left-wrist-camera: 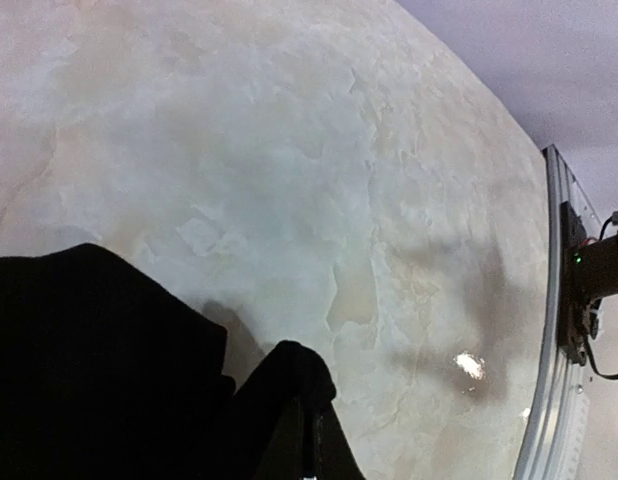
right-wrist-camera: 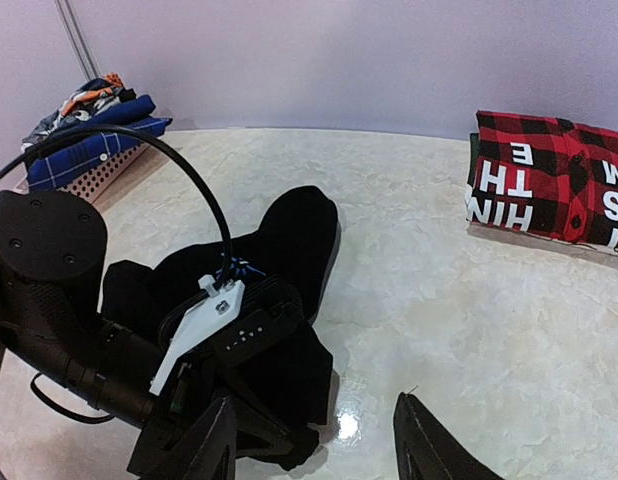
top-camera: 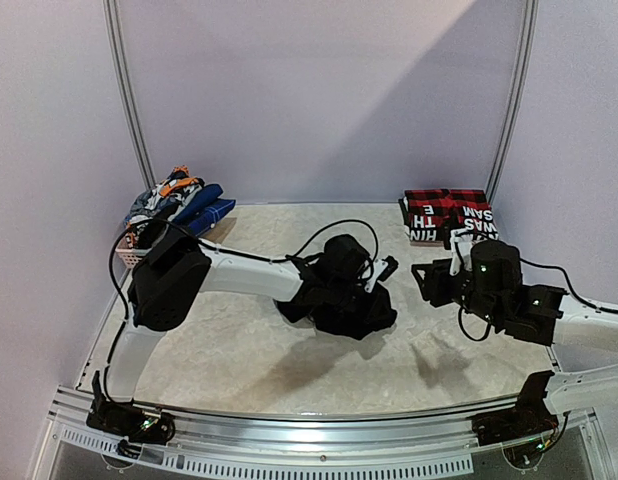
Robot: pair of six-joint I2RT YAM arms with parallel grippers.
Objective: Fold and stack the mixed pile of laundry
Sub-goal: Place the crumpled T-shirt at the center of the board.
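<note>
Black trousers [top-camera: 339, 305] lie crumpled in the middle of the tabletop [top-camera: 239, 350]. A folded red plaid stack [top-camera: 449, 212] sits back right. The pile [top-camera: 174, 200] fills a basket [top-camera: 134, 255] back left. The left fingers [left-wrist-camera: 319, 460] pinch the trousers; the right fingers [right-wrist-camera: 214, 440] hang spread nearby.

The black trousers [left-wrist-camera: 99, 370] are hiding the fingertips of the left gripper [left-wrist-camera: 311, 455]; the right edge is cutting off the red plaid stack [right-wrist-camera: 549, 190].
</note>
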